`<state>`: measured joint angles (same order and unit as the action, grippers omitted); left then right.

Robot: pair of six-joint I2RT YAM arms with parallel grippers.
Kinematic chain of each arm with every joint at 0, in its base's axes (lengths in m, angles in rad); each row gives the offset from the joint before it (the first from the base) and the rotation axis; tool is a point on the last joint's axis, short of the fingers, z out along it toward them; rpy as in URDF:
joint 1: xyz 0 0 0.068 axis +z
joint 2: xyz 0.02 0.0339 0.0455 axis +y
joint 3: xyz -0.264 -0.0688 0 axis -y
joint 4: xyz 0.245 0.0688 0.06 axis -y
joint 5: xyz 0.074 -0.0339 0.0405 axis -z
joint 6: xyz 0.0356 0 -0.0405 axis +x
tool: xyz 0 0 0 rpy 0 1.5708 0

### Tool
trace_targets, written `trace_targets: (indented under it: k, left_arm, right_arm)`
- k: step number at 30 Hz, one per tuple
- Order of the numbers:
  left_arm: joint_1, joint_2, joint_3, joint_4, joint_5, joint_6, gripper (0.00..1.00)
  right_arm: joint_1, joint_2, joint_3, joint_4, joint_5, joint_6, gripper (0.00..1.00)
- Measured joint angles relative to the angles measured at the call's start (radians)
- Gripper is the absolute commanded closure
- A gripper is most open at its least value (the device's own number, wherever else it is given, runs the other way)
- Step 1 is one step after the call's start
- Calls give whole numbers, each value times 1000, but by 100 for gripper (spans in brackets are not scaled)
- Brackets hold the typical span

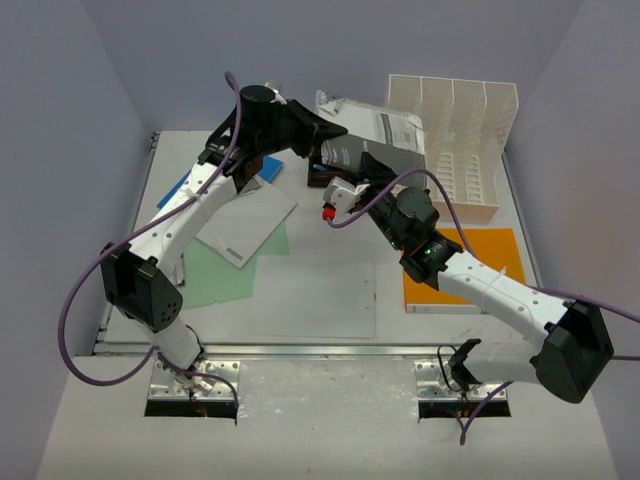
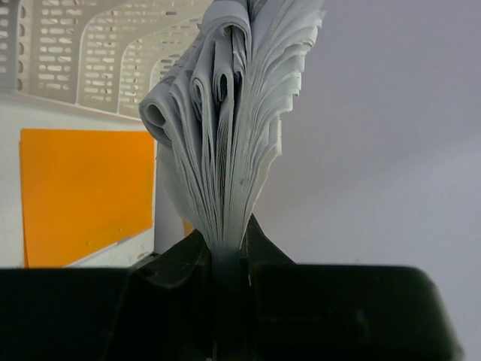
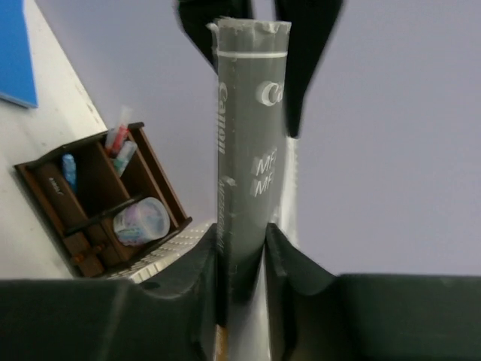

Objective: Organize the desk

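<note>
A grey and white Canon manual [image 1: 378, 135] is held up above the back of the white desk [image 1: 320, 235]. My left gripper [image 1: 322, 128] is shut on its fanned pages [image 2: 225, 135], its jaws [image 2: 225, 237] pinching the page edges. My right gripper [image 1: 372, 168] comes from below, and its jaws [image 3: 242, 233] press on both sides of the manual's grey spine [image 3: 248, 135]. The left gripper's dark fingers [image 3: 304, 53] show at the top of the right wrist view.
A white slotted file rack [image 1: 462, 135] stands at the back right. A brown wooden pen organizer [image 3: 98, 203] sits under the manual. An orange folder [image 1: 470, 270], green paper [image 1: 225, 270], a white sheet [image 1: 315, 300], a white booklet [image 1: 245, 225] and a blue folder [image 1: 180, 188] lie flat.
</note>
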<state>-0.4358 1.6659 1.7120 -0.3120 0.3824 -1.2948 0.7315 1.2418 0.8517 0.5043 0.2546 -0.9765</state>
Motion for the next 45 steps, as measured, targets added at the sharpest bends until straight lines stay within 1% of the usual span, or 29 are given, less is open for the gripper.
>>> trace_targets:
  k: [1, 2, 3, 5, 6, 7, 8, 9, 10, 11, 14, 18, 22, 27, 31, 35, 40, 45]
  left_arm:
    - [0, -3, -2, 3, -11, 6, 100]
    - [1, -6, -7, 1, -23, 8, 97]
    - [4, -7, -11, 1, -32, 8, 95]
    - [4, -8, -26, 11, -39, 6, 84]
    - [6, -10, -34, 16, -41, 8, 75]
    - [8, -14, -45, 24, -40, 13, 50]
    - [10, -20, -56, 27, -33, 14, 36]
    - [11, -29, -69, 37, -22, 19, 26]
    - [12, -44, -81, 45, -7, 23, 2]
    - [13, -59, -90, 52, 5, 26, 1]
    - [21, -115, -108, 92, 29, 44, 0]
    - [67, -175, -118, 129, 25, 115, 0]
    - [135, -212, -136, 146, -17, 214, 0]
    - [197, -300, -242, 167, -93, 329, 0]
    - [205, -383, -320, 189, -150, 395, 0]
    - [206, -458, -376, 237, -206, 452, 0]
    - [206, -504, -426, 295, -265, 504, 0]
    - [207, -518, -493, 320, -302, 537, 0]
  right_arm:
    - [-14, 7, 8, -7, -5, 1, 92]
    - [-28, 12, 20, -16, -8, 10, 98]
    - [-44, 17, 35, -30, -21, 19, 100]
    - [-68, 27, 65, -76, -57, 35, 100]
    - [-75, 31, 75, -94, -73, 45, 100]
    - [-82, 32, 82, -111, -87, 58, 100]
    - [-89, 32, 86, -126, -92, 73, 100]
    - [-100, 31, 91, -146, -100, 97, 100]
    - [-112, 31, 97, -178, -98, 124, 100]
    - [-125, 31, 99, -209, -93, 146, 100]
    - [-159, 31, 117, -342, -79, 233, 100]
    - [-195, 15, 163, -509, -106, 399, 100]
    - [-228, -28, 224, -591, -129, 539, 100]
    - [-320, -48, 336, -613, -127, 696, 100]
    - [-434, -27, 428, -618, -108, 854, 100]
    - [-537, 35, 507, -608, -81, 996, 100]
    - [-592, 113, 533, -568, -58, 1087, 100]
    - [-598, 202, 610, -553, -79, 1137, 100]
